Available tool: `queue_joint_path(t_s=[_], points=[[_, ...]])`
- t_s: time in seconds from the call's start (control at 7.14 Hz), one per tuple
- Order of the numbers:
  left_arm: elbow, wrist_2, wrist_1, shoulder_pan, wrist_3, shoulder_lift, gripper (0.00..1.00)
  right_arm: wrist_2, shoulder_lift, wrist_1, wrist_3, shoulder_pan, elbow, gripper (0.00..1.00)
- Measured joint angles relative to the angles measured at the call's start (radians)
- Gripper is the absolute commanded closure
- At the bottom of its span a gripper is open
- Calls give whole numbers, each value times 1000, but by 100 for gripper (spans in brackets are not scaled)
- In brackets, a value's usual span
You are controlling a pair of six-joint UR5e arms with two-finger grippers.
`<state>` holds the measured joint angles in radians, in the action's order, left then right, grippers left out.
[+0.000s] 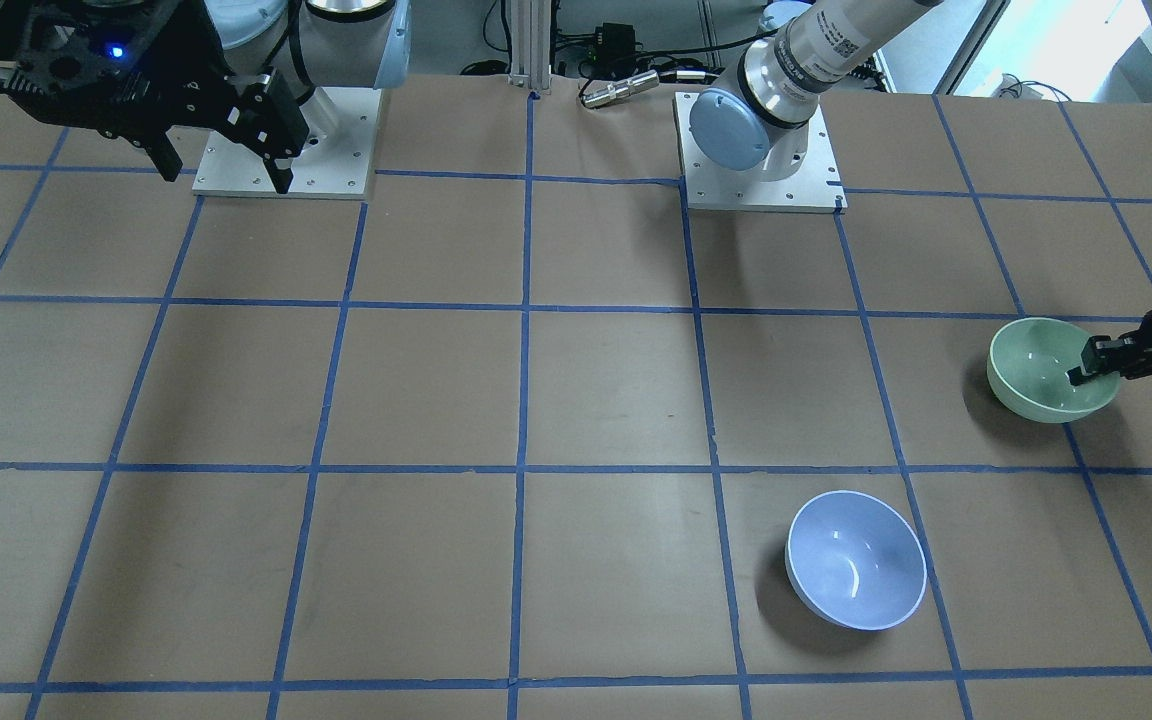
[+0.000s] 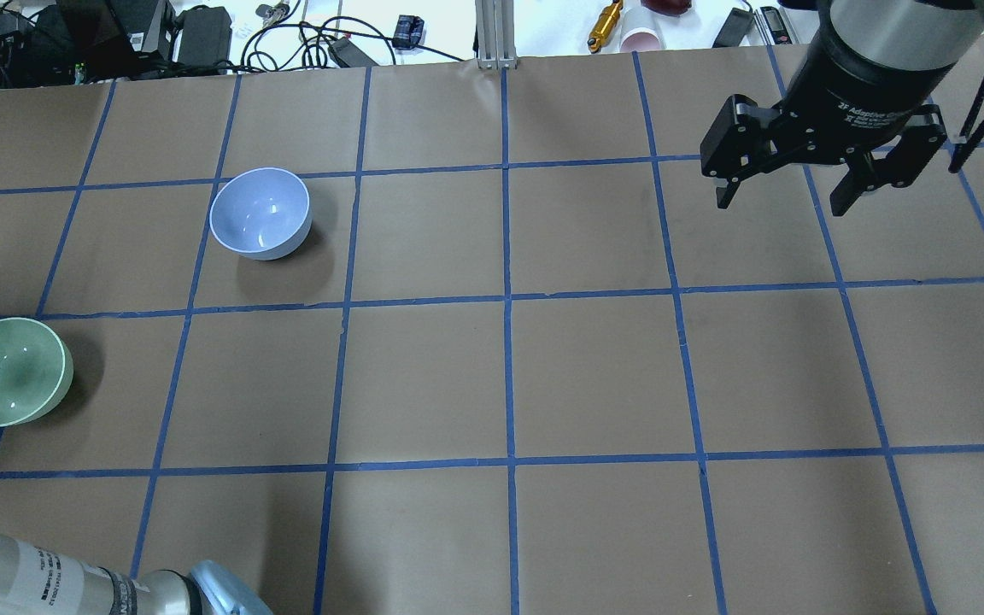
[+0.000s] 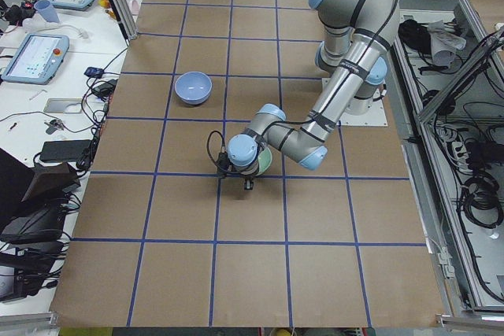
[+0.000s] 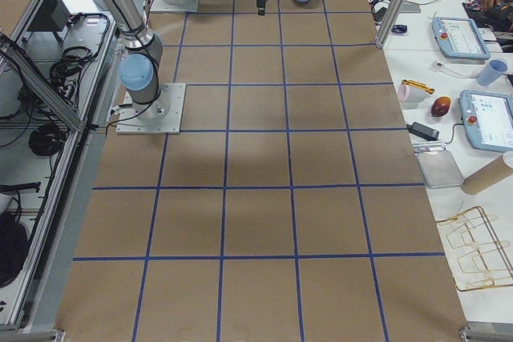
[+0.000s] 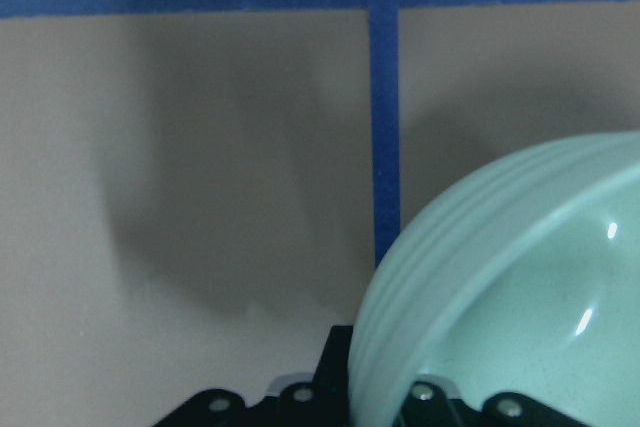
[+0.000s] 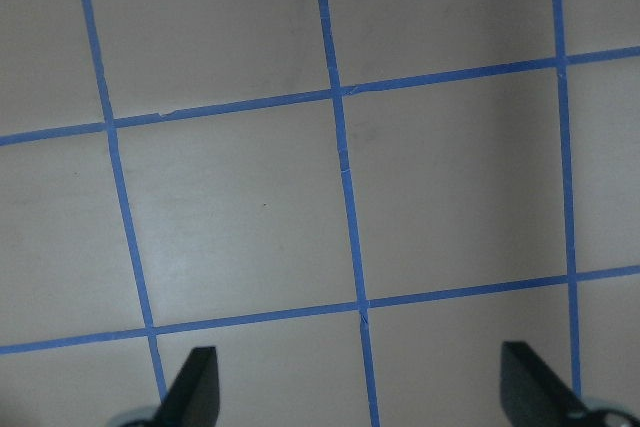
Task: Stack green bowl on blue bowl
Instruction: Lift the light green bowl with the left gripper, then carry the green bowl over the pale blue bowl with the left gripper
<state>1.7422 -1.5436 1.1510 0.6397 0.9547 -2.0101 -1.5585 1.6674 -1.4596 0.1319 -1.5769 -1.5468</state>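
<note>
At the brown table's (image 1: pixel 596 390) robot-left end: left gripper (image 1: pixel 1108 370) pinching the round glossy mint-green plastic bowl (image 1: pixel 1036 385) by its rim.
Front view: round glossy periwinkle-blue plastic bowl (image 1: pixel 856 560) sitting near, apart, empty; green one empty too. Overhead: right gripper (image 2: pixel 782 203) hanging spread wide, holding nothing. Left wrist: jaws squeezing the wall, one each side. Probably light, stiff, slick; rim pinch suits, tilting likely.
</note>
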Motion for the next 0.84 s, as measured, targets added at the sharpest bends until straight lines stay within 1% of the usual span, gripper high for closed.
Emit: queue_joint_path(t_s=[0.42, 0.56, 0.7, 0.84], points=[[-2, 43, 97, 19, -49, 77, 100, 0, 0, 0, 0, 0, 0, 0], [-2, 75, 128, 24, -62, 105, 100, 0, 0, 0, 0, 0, 0, 0], [-3, 112, 146, 47, -100, 124, 100, 0, 0, -1, 0, 0, 0, 0], [-8, 138, 151, 98, -161, 139, 100, 0, 0, -1, 0, 0, 1, 0]])
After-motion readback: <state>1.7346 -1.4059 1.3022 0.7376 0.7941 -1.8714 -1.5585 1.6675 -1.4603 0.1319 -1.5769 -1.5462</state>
